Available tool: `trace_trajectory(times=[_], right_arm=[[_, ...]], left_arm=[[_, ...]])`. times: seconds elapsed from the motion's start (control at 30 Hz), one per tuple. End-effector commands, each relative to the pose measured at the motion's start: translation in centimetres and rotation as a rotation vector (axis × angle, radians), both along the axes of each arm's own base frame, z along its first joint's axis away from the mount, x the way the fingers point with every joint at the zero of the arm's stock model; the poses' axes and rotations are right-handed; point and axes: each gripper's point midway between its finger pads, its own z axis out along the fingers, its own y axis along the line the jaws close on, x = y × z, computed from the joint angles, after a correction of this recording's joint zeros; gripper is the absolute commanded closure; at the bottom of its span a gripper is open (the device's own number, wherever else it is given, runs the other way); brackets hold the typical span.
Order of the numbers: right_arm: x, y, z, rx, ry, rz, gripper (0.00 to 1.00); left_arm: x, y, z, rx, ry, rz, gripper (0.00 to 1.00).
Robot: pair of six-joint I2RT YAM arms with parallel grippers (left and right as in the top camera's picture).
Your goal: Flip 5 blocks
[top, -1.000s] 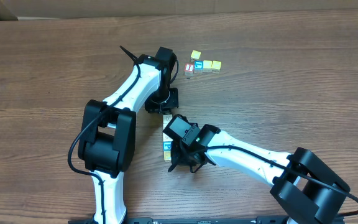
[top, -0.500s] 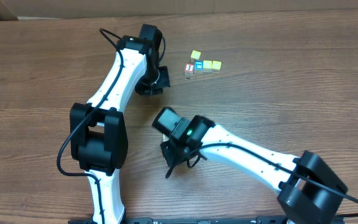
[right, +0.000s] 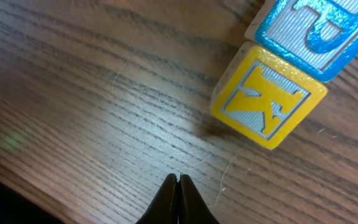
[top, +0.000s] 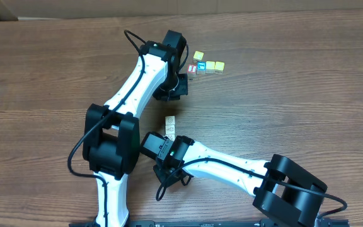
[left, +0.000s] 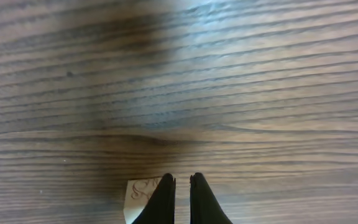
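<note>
Blocks (top: pixel 169 123) for flipping lie in a short row on the wooden surface (top: pixel 295 101), between the two arms and partly under the right wrist. Nearest, the right claw (right: pixel 179 186) hangs over bare wood with its tips pressed together, holding nothing. Just beyond it sits the yellow block (right: pixel 269 102), with a yellow raised letter on the face turned to the camera. The blue "P" block (right: pixel 312 31) sits against its far side. Farther off, the left claw (left: pixel 181 186) is likewise pinched to a sliver and empty, with a whitish block (left: pixel 140 191) bearing a faint drawing just beside one tip. Well beyond stands a cluster of other cubes (top: pixel 205 66), not part of the job.

These look like small painted wooden cubes: light, rigid, and smooth enough to skid. I would take one by two opposite side faces at mid-height, or tip it by its upper edge. Touching neighbours leave little room for a fingertip, so the free outer faces seem the better hold.
</note>
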Motion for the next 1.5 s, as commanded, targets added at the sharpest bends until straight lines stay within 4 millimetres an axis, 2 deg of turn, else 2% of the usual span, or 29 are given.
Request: trace_trajectory(times=[0.0,0.27,0.43,0.77,0.93,1.07,1.47], right_arm=[[0.9,0.5,0.6,0.025,-0.051,0.088,0.96],[1.2,-0.5,1.5,-0.012,-0.128,0.454,0.96],[1.7,-1.3,0.8,-0.052,-0.191,0.65,0.96],[1.3,-1.6,-1.4,-0.034,-0.212,0.721,0.96],[0.7,-0.6,-1.4,0.02,-0.21,0.733,0.96],[0.7,-0.7,-1.6,0.018,-0.21,0.734,0.96],[1.1,-0.6,-2.9,0.029,-0.247,0.716,0.96]], left_arm=[[-1.1,0.8,-3.3,0.044,0.09,0.015,0.96],[-0.5,1.6,-3.6,0.04,0.083,0.005,0.96],[-0.8,2.0,-3.6,0.043,0.09,-0.066,0.96],[-1.6,2.1,-3.8,0.048,0.118,-0.095,0.96],[-2.0,2.2,-4.8,0.05,0.127,-0.093,0.96],[-2.3,2.0,-5.5,0.038,0.13,-0.091,0.96],[-2.6,1.5,-5.7,0.01,0.145,-0.083,0.96]])
